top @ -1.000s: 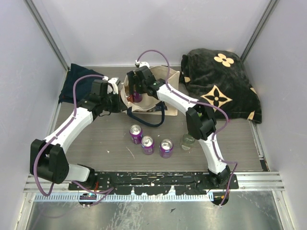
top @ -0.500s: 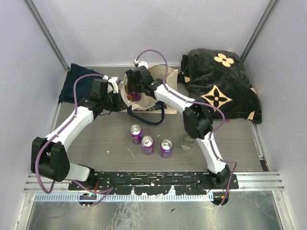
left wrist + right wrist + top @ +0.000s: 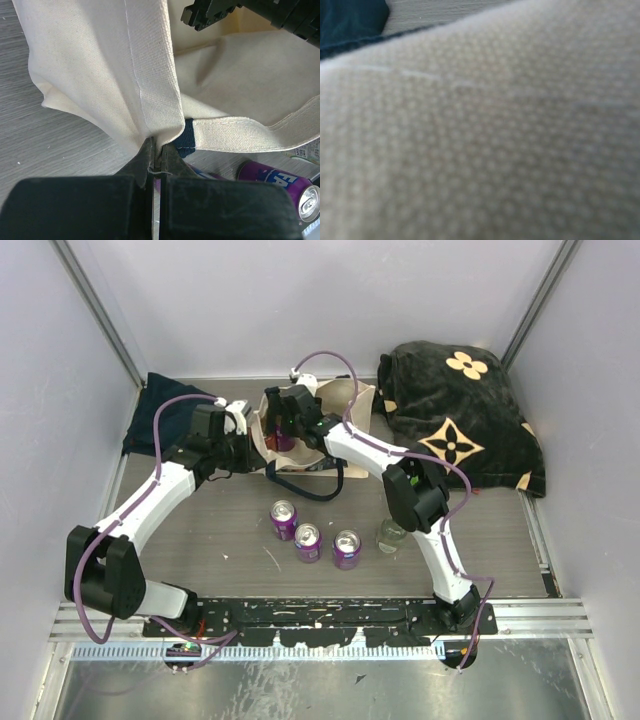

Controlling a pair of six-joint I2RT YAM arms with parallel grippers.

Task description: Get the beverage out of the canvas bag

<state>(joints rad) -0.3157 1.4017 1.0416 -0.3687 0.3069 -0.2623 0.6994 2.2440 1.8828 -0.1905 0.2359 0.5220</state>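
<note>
The left gripper point(image 3: 156, 150) is clenched on the canvas bag point(image 3: 100, 75) rim; the right gripper point(image 3: 283, 422) is at its mouth.
A purple beverage can point(image 3: 285, 441) shows just below the right gripper, inside the bag opening; whether that gripper grasps it cannot be told.

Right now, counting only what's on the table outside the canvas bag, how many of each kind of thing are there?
Purple cans: 3
Clear container: 1
Black flowered bag: 1
Navy cloth: 1
Total: 6

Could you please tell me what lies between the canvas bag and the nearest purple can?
Only a drooping navy handle over bare table, shown in the top view.
</note>
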